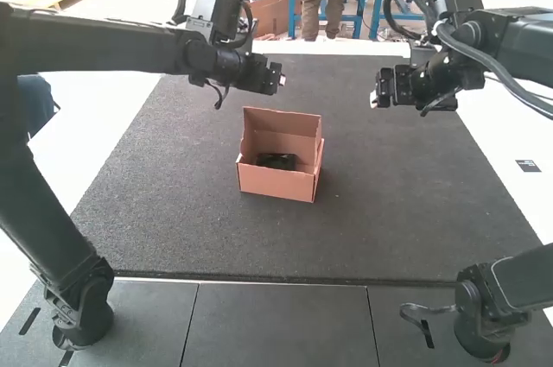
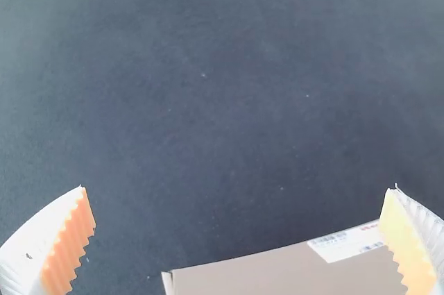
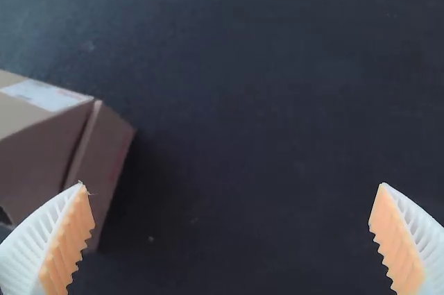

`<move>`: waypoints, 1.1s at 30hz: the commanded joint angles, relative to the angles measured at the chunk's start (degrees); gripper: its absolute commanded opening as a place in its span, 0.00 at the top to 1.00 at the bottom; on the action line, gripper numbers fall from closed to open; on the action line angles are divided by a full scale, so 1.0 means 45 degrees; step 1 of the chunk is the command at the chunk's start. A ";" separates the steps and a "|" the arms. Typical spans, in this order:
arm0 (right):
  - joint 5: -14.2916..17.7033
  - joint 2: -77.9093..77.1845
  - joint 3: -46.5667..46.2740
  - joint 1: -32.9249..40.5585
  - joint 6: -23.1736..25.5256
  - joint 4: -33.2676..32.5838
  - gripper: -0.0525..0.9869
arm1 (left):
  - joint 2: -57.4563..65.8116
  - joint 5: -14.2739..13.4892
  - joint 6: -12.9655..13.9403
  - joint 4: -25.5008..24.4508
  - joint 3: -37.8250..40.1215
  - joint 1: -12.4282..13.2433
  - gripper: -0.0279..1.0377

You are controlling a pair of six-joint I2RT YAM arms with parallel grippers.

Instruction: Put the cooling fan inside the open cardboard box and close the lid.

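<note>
**Fan in the open box, both grippers empty**

A small cardboard box (image 1: 278, 164) sits on a dark mat (image 1: 155, 203), its lid standing upright along the far side. The dark cooling fan (image 1: 276, 161) lies inside the box. The left gripper (image 1: 278, 78) hangs above the box's far left corner, fingers spread wide, holding nothing. The right gripper (image 1: 380, 89) hangs off the box's far right, also wide open and empty.

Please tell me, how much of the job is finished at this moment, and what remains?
Done: a dark object, apparently the cooling fan, lies inside the cardboard box. In hand: nothing; the left claw hangs above the box's back, the right claw off to its right, both open and empty. Left: the lid stands upright at the back and must be folded down.
</note>
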 commanded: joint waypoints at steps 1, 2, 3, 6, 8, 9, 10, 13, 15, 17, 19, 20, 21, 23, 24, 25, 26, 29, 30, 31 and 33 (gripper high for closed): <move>-0.0465 -0.0179 0.0564 -0.0456 0.0387 0.0068 0.07 | 0.0366 -0.0076 0.0278 -0.0382 0.0660 -0.0395 0.06; -0.0484 -0.0120 0.0662 -0.0476 0.0387 0.0049 0.07 | 0.0464 -0.0076 0.0317 -0.0656 0.0757 -0.0512 0.06; -0.0484 -0.0023 0.0779 -0.0476 0.0387 0.0029 0.08 | 0.0561 -0.0056 0.0317 -0.0949 0.0855 -0.0629 0.06; -0.0699 0.0329 0.1189 -0.0573 0.0387 -0.0049 0.08 | 0.0659 -0.0056 0.0337 -0.1710 0.0972 -0.0922 0.06; -0.0777 0.0563 0.1423 -0.0573 0.0387 -0.0088 0.08 | 0.0639 -0.0037 0.0337 -0.2062 0.0992 -0.1059 0.06; -0.0777 0.0700 0.1482 -0.0573 0.0387 -0.0088 0.08 | 0.0639 -0.0037 0.0337 -0.2238 0.1031 -0.1117 0.06; -0.0777 0.0798 0.1560 -0.0573 0.0387 -0.0088 0.08 | 0.0639 -0.0037 0.0337 -0.2413 0.1070 -0.1176 0.06; -0.0797 0.1032 0.1736 -0.0573 0.0367 -0.0068 0.08 | 0.0639 -0.0017 0.0337 -0.2980 0.1187 -0.1234 0.06; -0.0816 0.1110 0.1853 -0.0573 0.0367 -0.0068 0.08 | 0.0620 -0.0017 0.0337 -0.3214 0.1167 -0.1234 0.06; -0.0816 0.1110 0.1912 -0.0593 0.0367 -0.0068 0.08 | 0.0639 -0.0017 0.0298 -0.3371 0.1070 -0.1234 0.06; -0.0836 0.1110 0.1931 -0.0593 0.0367 -0.0107 0.08 | 0.0620 0.0002 0.0259 -0.3527 0.0914 -0.1234 0.06; -0.0836 0.1110 0.1970 -0.0612 0.0367 -0.0146 0.08 | 0.0620 -0.0017 0.0239 -0.3507 0.0777 -0.1234 0.06; -0.0836 0.1110 0.2009 -0.0651 0.0367 -0.0166 0.08 | 0.0639 -0.0017 0.0239 -0.3507 0.0640 -0.1234 0.06; -0.0856 0.1110 0.2087 -0.0671 0.0367 -0.0244 0.08 | 0.0620 -0.0017 0.0259 -0.3488 0.0347 -0.1234 0.06; -0.0856 0.1110 0.2127 -0.0690 0.0367 -0.0264 0.08 | 0.0620 -0.0017 0.0239 -0.3468 0.0191 -0.1234 0.06; -0.0856 0.1110 0.2146 -0.0690 0.0367 -0.0303 0.08 | 0.0620 -0.0017 0.0239 -0.3468 0.0074 -0.1215 0.06; -0.0856 0.1110 0.2166 -0.0690 0.0367 -0.0361 0.08 | 0.0620 -0.0017 0.0239 -0.3449 -0.0024 -0.1215 0.06; -0.0875 0.1110 0.2185 -0.0690 0.0367 -0.0420 0.08 | 0.0620 -0.0056 0.0298 -0.3292 -0.0336 -0.1215 0.06; -0.0875 0.1110 0.2185 -0.0690 0.0367 -0.0439 0.08 | 0.0620 -0.0095 0.0317 -0.3234 -0.0434 -0.1215 0.06; -0.0875 0.1110 0.2185 -0.0690 0.0367 -0.0439 0.08 | 0.0620 -0.0115 0.0337 -0.3117 -0.0551 -0.1234 0.06; -0.0914 0.1110 0.2185 -0.0690 0.0367 -0.0459 0.08 | 0.0620 -0.0174 0.0376 -0.2863 -0.0766 -0.1234 0.06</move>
